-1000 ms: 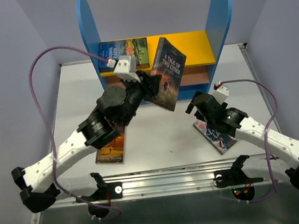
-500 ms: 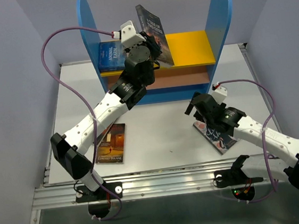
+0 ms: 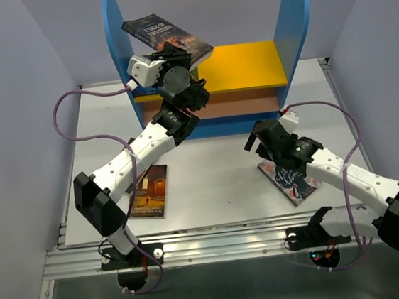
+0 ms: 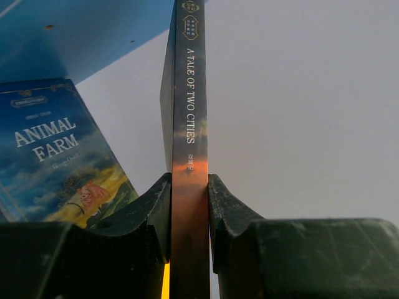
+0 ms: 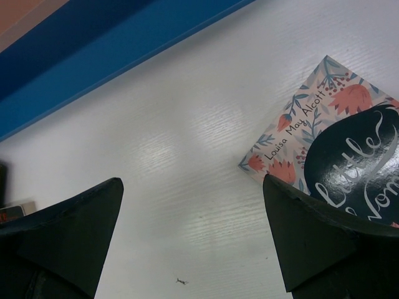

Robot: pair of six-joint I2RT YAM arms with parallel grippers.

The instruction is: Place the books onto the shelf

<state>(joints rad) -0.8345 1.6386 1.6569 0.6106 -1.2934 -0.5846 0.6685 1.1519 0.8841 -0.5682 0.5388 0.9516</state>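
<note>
Dark-covered "A Tale of Two Cities" (image 4: 190,124) is clamped at its spine in my left fingers (image 4: 153,212), held high over the left end of the shelf (image 3: 298,18). My right fingers (image 5: 68,224) stand wide apart above the desk (image 5: 187,124), just beside "Little Women" (image 5: 324,124).

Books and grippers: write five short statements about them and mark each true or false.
1. The left gripper grips A Tale of Two Cities. True.
2. The right gripper is shut on Little Women. False: it is open, and the book lies flat on the table.
3. Animal Farm lies on the shelf. True.
4. No book lies on the table. False: Little Women and a sunset-cover book lie there.
5. A Tale of Two Cities stands on the shelf. False: it is held in the air above it.
</note>
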